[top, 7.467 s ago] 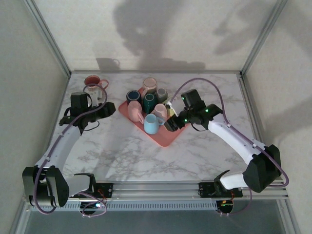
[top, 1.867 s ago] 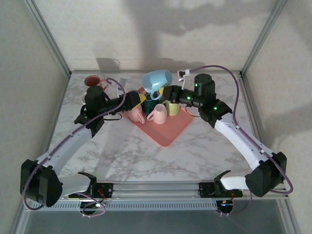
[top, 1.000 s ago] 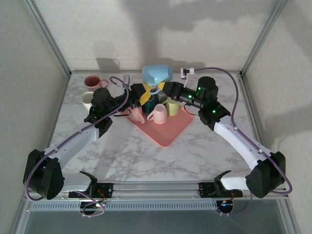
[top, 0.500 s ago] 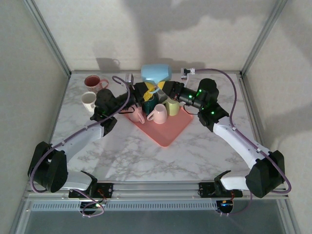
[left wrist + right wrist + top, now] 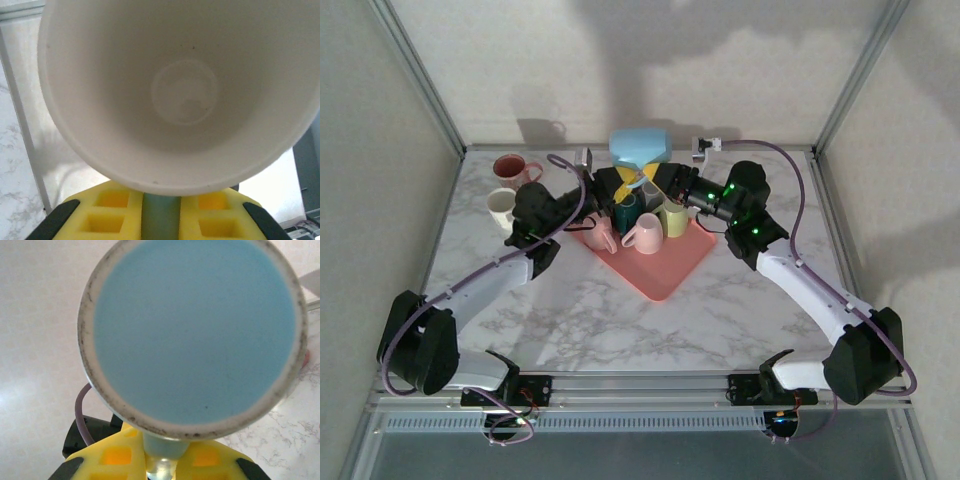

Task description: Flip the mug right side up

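The blue mug (image 5: pixel 638 148) hangs on its side above the pink tray's (image 5: pixel 665 270) far corner, handle clamped by both the left fingers (image 5: pixel 112 220) and the right fingers (image 5: pixel 117 457); lifted and half turned, it seems, but not yet upright or set down

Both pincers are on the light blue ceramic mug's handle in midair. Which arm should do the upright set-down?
Left, probably. The left pincer faces the open mouth of the light blue ceramic mug, so pointing it downward would put the base down. The right pincer faces the base, so it should likely release.
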`<move>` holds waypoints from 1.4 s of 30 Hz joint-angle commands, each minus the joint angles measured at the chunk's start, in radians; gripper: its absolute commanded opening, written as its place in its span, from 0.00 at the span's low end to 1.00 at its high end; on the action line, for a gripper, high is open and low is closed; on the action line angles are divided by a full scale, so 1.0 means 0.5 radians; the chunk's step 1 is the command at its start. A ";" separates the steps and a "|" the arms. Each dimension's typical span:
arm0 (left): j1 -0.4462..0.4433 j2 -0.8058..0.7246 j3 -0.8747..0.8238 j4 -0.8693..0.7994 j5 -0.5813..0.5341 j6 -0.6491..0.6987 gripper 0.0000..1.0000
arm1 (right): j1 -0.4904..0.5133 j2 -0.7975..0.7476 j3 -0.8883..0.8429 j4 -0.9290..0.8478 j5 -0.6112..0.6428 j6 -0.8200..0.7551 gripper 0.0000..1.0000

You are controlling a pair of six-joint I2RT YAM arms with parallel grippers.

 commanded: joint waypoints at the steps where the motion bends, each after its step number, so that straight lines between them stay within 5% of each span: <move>1: -0.019 -0.135 0.078 0.023 -0.101 0.181 0.00 | 0.015 -0.003 0.016 0.141 -0.012 -0.061 0.00; 8: -0.016 -0.286 -0.006 0.091 -0.364 0.421 0.00 | 0.017 0.022 0.028 0.085 -0.016 -0.078 0.03; 18: -0.020 -0.410 -0.074 0.123 -0.527 0.643 0.00 | 0.017 0.077 0.037 0.063 -0.029 -0.061 0.43; 26: -0.014 -0.516 -0.054 -0.152 -0.618 0.891 0.00 | 0.014 0.016 0.027 -0.115 0.014 -0.206 0.50; 34: -0.013 -0.589 0.221 -1.159 -0.860 1.389 0.00 | 0.008 -0.114 0.230 -1.118 0.347 -0.810 0.49; 42: -0.013 -0.617 0.412 -2.107 -1.427 1.773 0.00 | 0.009 -0.067 0.481 -1.952 0.809 -1.298 0.52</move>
